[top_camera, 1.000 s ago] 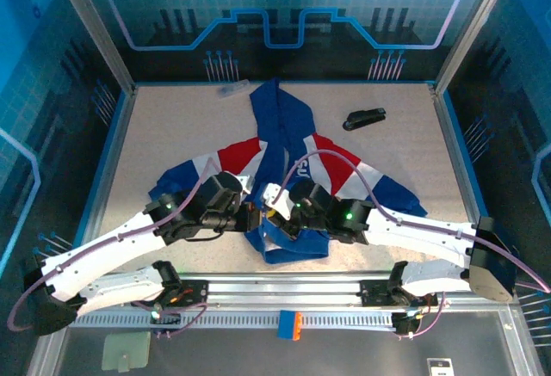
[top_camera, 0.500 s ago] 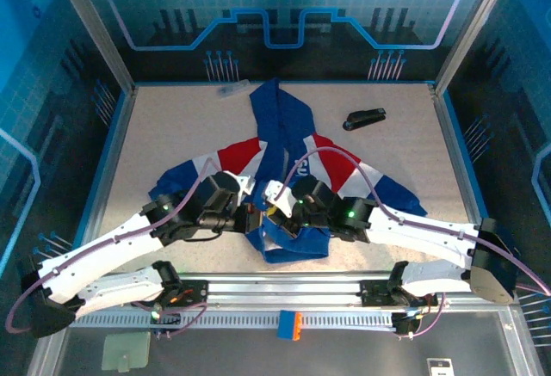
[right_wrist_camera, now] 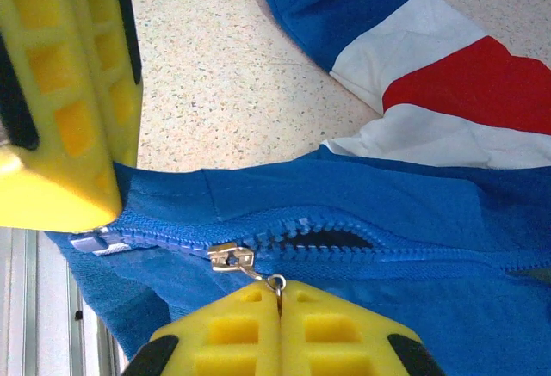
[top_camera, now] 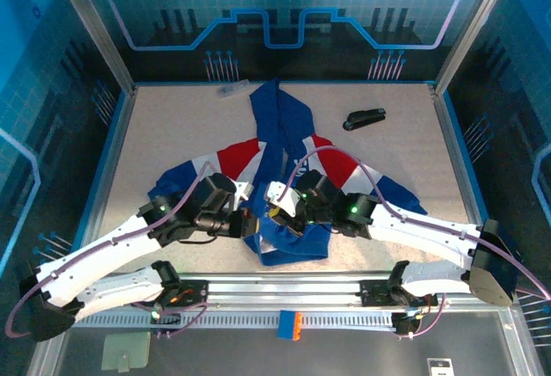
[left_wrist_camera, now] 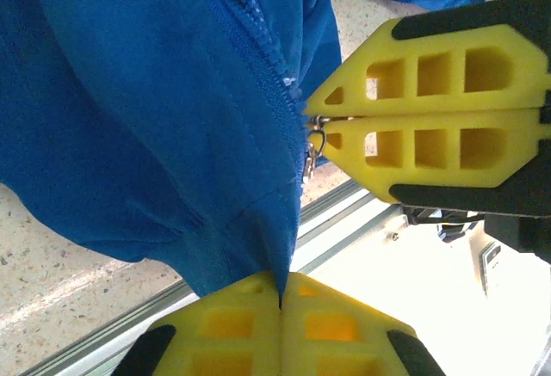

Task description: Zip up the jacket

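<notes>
Pinching jacket (left_wrist_camera: 155,92) hem, left jaws; right jaws hold zipper pull (right_wrist_camera: 245,264).

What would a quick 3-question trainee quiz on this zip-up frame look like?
1. True or false: the right gripper is shut on the zipper pull.
2. The left gripper pinches the jacket at its: A) sleeve cuff B) bottom edge by the zipper C) red band.
3. In the top view, on which side of the hood does the black stapler-like object lie?
Key: 1 true; 2 B; 3 right.
</notes>
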### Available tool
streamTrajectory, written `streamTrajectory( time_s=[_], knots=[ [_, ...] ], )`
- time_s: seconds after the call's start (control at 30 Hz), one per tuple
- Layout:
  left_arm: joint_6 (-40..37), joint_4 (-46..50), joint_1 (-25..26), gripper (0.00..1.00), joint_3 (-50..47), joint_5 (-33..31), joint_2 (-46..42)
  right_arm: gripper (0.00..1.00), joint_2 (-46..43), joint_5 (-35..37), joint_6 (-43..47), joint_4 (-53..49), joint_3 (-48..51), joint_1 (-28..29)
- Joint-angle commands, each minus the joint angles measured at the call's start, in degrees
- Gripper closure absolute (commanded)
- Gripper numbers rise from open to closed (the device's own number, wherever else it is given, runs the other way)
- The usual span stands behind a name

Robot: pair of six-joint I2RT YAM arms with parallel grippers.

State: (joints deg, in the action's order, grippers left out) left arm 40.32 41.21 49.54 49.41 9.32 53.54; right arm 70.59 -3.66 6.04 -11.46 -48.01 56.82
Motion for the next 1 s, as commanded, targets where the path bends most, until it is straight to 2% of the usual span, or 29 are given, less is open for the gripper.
streamTrajectory(
  time_s=[0.0,0.33,0.83,0.97],
  knots=[
    [-0.9,0.7,-0.1,1.00,-1.3,4.2,-1.7,1.00,1.2,2.1,0.0,-2.6,-2.1,-1.5],
    [0.7,0.9,-0.1,1.00,-4.8,4.5,-5.4,1.00,4.6,4.2,-4.8,-1.1,-2.1,-4.3],
    [2.7,-1.6,-0.1,1.00,-10.6,3.8,-5.5,1.00,10.1,6.7,-4.8,-3.9,-8.2,-5.6],
    [4.0,-0.6,-0.1,1.00,-11.6,1.7,-6.0,1.00,12.5,7.1,-4.7,-4.8,-10.2,-6.3]
  ],
)
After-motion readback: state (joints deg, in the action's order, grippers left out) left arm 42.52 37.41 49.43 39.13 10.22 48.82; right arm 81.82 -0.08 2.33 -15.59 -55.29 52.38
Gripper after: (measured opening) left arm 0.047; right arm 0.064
